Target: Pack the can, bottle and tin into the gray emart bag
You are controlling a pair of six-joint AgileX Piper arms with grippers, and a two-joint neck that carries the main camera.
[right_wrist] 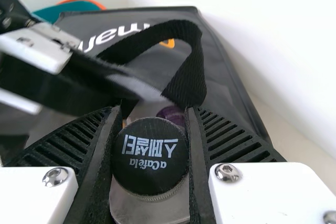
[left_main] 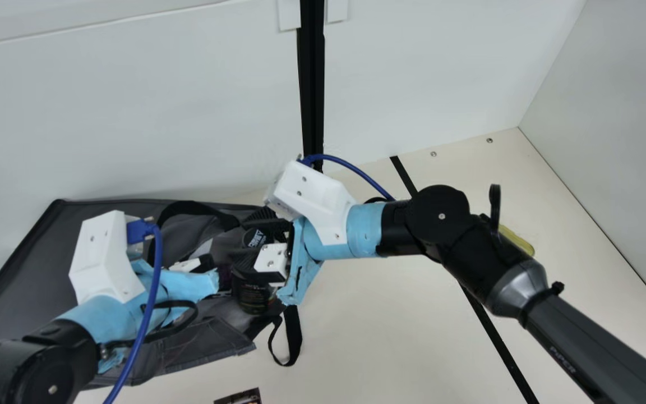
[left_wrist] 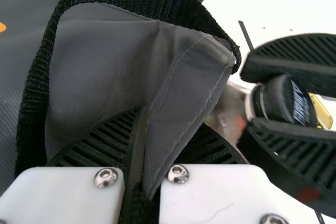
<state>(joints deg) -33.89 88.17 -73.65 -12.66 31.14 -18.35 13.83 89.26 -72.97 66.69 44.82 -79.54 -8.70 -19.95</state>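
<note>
Right wrist view is giving the best look at the bottle [right_wrist: 149, 208]: it's sitting right by the opening end of the gray emart bag [left_wrist: 100, 61], black cap [right_wrist: 149, 156] facing out, body pointing toward the fabric. My right gripper [right_wrist: 153, 109] is gripping it around the cap end, a ribbed finger on either side. Honestly it's looking like a stiff, smooth, opaque body, so I'm guessing it's not squashing much but could be slipping or twisting if the pads are only catching the cap. If it's full, it's probably feeling a bit heavy and wanting to swing bottom-first. I'd be going for the shoulder just below the cap, pinching firmly but not crushing, and keeping the free end leading into the bag.

My left gripper [left_wrist: 170, 118] is pinching a folded edge of the bag, which is pretty much the right idea, since that stuff is looking thin and floppy and will be caving in without support. Main risk I'm seeing: the black strap [right_wrist: 191, 66] is looping close to the bottle's path and could be snagging it.

Farther out, a gold-coloured thing [left_main: 519, 241], probably the tin, is lying on the cream table [left_main: 390, 325] beyond my right arm, so it's likely still needing packing.
</note>
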